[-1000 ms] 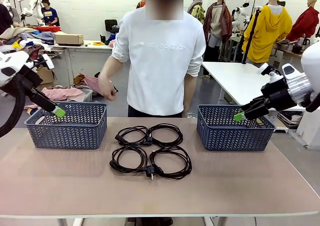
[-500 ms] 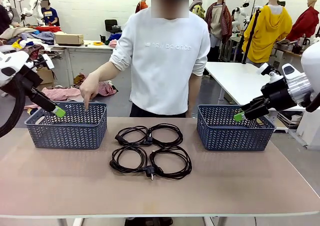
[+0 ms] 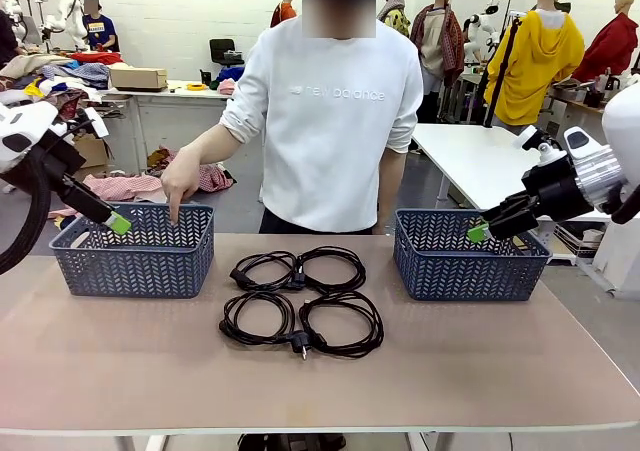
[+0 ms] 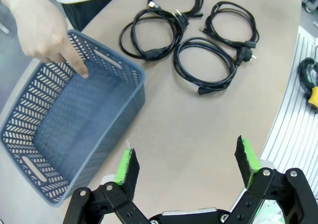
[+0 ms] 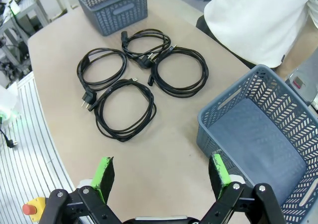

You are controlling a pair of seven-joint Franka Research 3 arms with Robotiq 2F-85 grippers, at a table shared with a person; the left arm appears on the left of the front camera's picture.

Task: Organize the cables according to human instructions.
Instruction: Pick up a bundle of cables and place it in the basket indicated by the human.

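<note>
1. Cables (image 3: 300,293): four thin black cords, each wound into a flat round coil. They lie two by two at the middle of the desk (image 3: 320,391), with neighbouring coils touching or overlapping at their rims. The plugs lie near where the coils meet. No coil is in a basket yet.
2. Left basket (image 3: 130,263) and right basket (image 3: 470,273): blue slotted bins flanking the cluster, one on each side and apart from it. Both look empty.
3. Person (image 3: 330,121): stands at the far edge of the desk. One hand (image 3: 180,179) reaches down, pointing into the left basket just inside its far rim. This probably marks that basket as the destination.
4. Left end effector (image 3: 118,223): spread wide and holding nothing, it hovers over the desk on the near side of the left basket. The cables lie to the robot's right of it and lower.
5. Right end effector (image 3: 478,233): likewise spread and empty, raised over the desk on the near side of the right basket. The cables lie to the robot's left of it and lower.
6. Deciding relation: both arms appear about equally far from the cluster. The left arm seems better placed because the indicated basket is on its side. A round coil has no long axis, so the grasp would probably cross one strand of a left-hand coil.
</note>
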